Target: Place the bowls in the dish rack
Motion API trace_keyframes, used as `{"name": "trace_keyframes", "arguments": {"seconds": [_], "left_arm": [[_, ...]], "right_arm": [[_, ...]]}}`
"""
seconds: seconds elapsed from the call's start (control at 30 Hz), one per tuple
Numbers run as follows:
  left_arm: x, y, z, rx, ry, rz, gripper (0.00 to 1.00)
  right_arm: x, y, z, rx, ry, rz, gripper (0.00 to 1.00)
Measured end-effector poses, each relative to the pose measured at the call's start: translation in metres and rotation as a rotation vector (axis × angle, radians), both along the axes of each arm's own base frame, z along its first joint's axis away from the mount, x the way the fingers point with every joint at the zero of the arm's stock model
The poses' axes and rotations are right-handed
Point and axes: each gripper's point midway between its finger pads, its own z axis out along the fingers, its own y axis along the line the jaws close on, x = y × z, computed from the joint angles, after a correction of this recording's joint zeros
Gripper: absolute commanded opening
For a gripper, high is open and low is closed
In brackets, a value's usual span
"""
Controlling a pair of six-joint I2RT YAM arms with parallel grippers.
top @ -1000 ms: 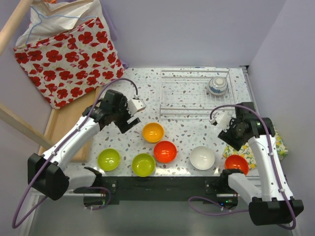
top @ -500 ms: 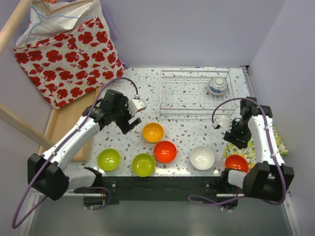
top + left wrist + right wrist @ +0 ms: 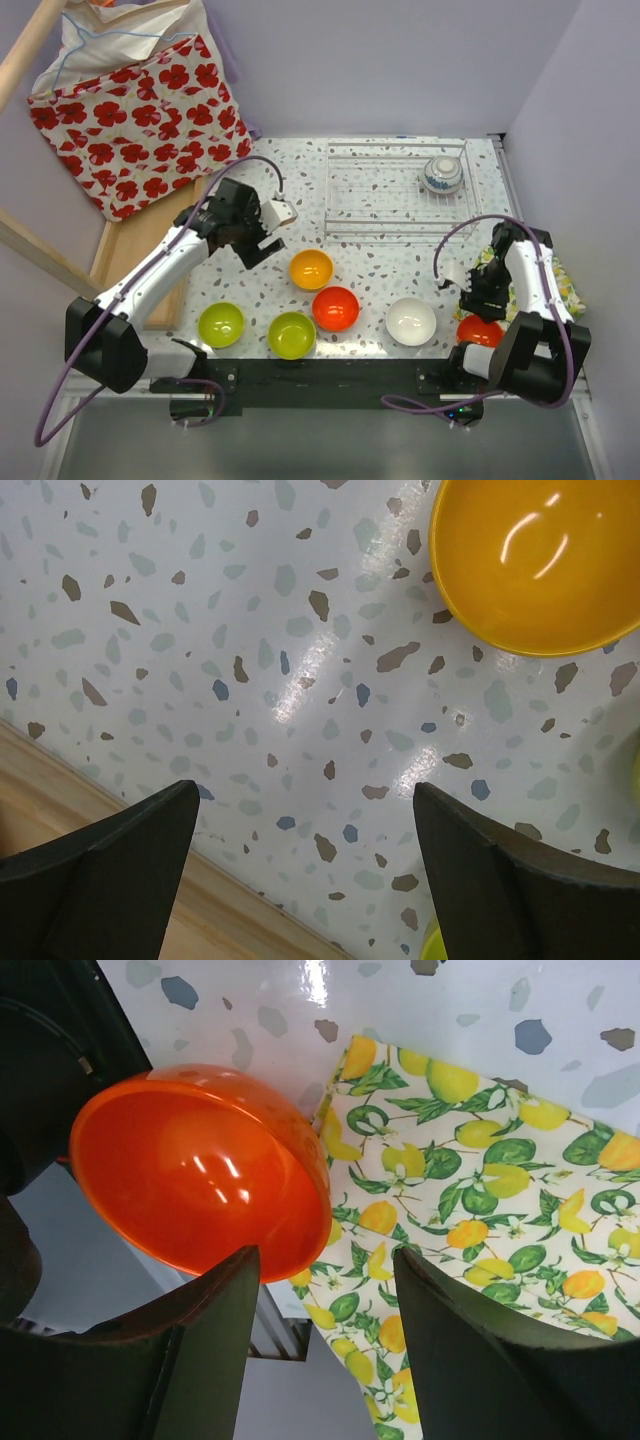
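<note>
The wire dish rack [image 3: 392, 236] at the back right holds one blue-patterned bowl [image 3: 441, 174]. Along the front stand two lime green bowls [image 3: 221, 324] [image 3: 291, 334], an orange-yellow bowl [image 3: 311, 268], a red-orange bowl [image 3: 336, 307], a white bowl [image 3: 411, 320] and a second red-orange bowl [image 3: 483, 332]. My right gripper [image 3: 476, 303] is open just above that second bowl [image 3: 200, 1170]; its rim edge shows between the open jaws of my right gripper [image 3: 325, 1270]. My left gripper [image 3: 256, 247] hangs open and empty over the table, left of the orange-yellow bowl [image 3: 540, 560]; it also shows in the left wrist view [image 3: 305, 810]. No grey-patterned bowl shows.
A lemon-print cloth [image 3: 480, 1190] lies under the right red-orange bowl at the table's right front edge. A flat wooden tray [image 3: 135, 250] lies along the left side. A red-flowered bag [image 3: 140, 110] leans at the back left.
My right gripper has swung from beside the rack's front corner towards the front, down over the right red-orange bowl. My left arm has barely moved.
</note>
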Motion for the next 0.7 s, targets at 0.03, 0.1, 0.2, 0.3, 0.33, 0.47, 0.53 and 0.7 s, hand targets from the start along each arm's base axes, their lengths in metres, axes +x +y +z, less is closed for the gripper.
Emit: {"name": "trace_keyframes", "arguments": {"seconds": [0.03, 0.1, 0.2, 0.3, 0.33, 0.47, 0.53, 0.7], "left_arm": [[0.001, 0.001, 0.0, 0.003, 0.003, 0.003, 0.94], [0.003, 0.001, -0.001, 0.01, 0.007, 0.007, 0.94], [0.008, 0.002, -0.003, 0.022, 0.011, 0.01, 0.94], [0.01, 0.002, -0.006, 0.033, 0.018, 0.003, 0.93], [0.01, 0.002, -0.006, 0.036, 0.02, 0.003, 0.93], [0.012, 0.002, -0.007, 0.043, 0.02, 0.003, 0.93], [0.012, 0.002, -0.006, 0.044, 0.019, 0.004, 0.93], [0.013, 0.002, -0.009, 0.048, 0.026, 0.004, 0.93]], "right_arm": [[0.0, 0.001, -0.001, 0.008, 0.001, 0.0, 0.6], [0.001, 0.002, -0.001, 0.019, -0.002, -0.002, 0.6], [0.001, 0.002, -0.003, 0.024, 0.006, -0.001, 0.59], [-0.001, 0.003, -0.008, 0.035, 0.04, 0.001, 0.58], [-0.003, 0.004, -0.01, 0.04, 0.055, 0.001, 0.58], [-0.007, 0.005, -0.016, 0.052, 0.091, 0.0, 0.57], [-0.01, 0.006, -0.018, 0.055, 0.103, -0.001, 0.56], [-0.016, 0.008, -0.023, 0.063, 0.14, -0.013, 0.38]]}}
